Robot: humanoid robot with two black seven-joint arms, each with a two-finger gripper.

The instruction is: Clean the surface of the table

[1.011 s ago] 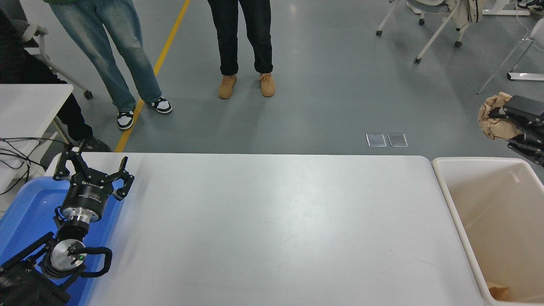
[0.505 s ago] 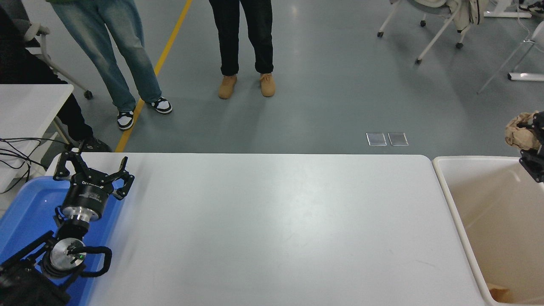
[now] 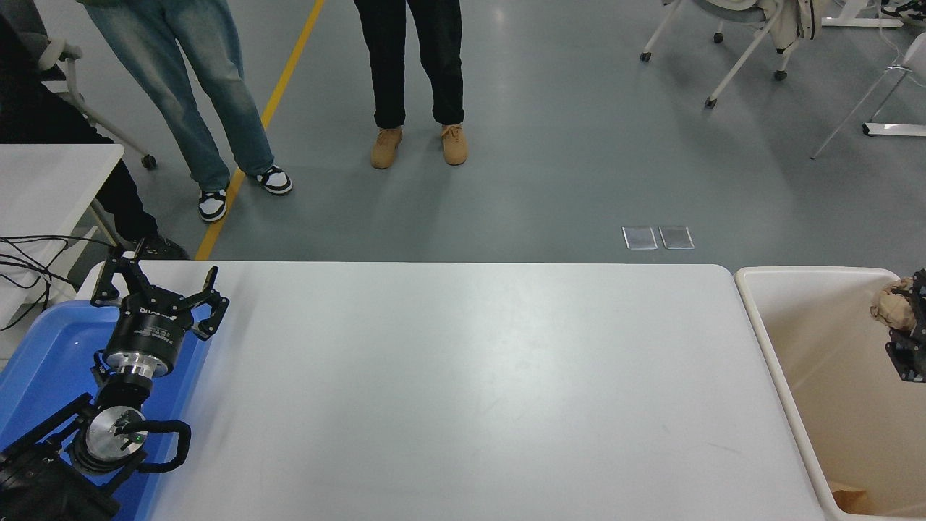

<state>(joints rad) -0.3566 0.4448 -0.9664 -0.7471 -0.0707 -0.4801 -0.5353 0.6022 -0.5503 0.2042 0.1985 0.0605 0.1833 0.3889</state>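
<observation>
The white table surface [image 3: 463, 391] lies bare across the middle of the head view. My right gripper [image 3: 908, 318] shows only at the right edge, over the cream bin [image 3: 767, 340], shut on a crumpled brown paper wad [image 3: 892, 305]. My left gripper [image 3: 159, 286] is parked at the lower left above the blue bin [image 3: 43, 362], its fingers spread open and holding nothing.
A scrap of brown paper [image 3: 850, 498] lies at the bottom of the cream bin. Two people stand beyond the far edge, one in jeans [image 3: 210, 108] and one in black trousers [image 3: 416, 72]. A smaller white table [image 3: 43, 181] with cables sits at the left.
My right gripper has carried the paper wad rightward and downward, from above the floor beyond the bin to over the bin's far right side. The left arm has stayed still.
</observation>
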